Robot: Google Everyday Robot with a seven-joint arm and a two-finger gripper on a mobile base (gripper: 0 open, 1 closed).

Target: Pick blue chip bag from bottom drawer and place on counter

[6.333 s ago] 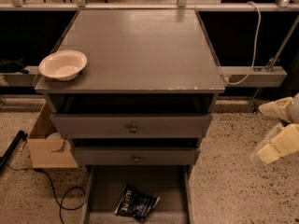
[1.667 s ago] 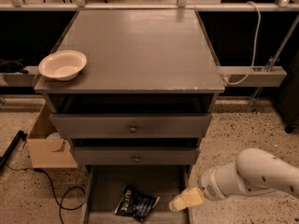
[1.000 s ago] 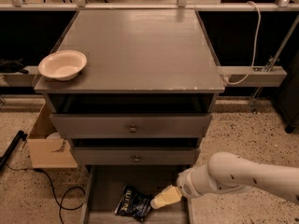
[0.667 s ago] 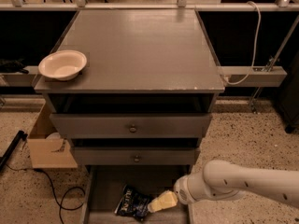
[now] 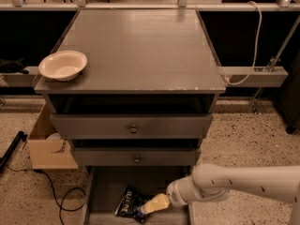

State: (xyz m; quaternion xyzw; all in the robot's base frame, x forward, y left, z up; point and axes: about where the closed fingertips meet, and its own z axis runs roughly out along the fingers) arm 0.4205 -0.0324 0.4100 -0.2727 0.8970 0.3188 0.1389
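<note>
The blue chip bag (image 5: 130, 202) lies crumpled on the floor of the open bottom drawer (image 5: 106, 186), near its middle front. My gripper (image 5: 153, 204) reaches in from the right on a white arm, its pale tip right at the bag's right edge, touching or nearly touching it. The counter (image 5: 136, 46) is the broad grey cabinet top above.
A cream bowl (image 5: 63, 65) sits at the counter's front left corner. Two knobbed drawers (image 5: 133, 125) stand slightly open above the bottom one. A cardboard box (image 5: 48, 144) and black cables (image 5: 56, 196) lie on the floor to the left.
My arm came in from the right and lowered into the bottom drawer, the gripper sliding left until it reached the bag's right edge. The bag has not moved.
</note>
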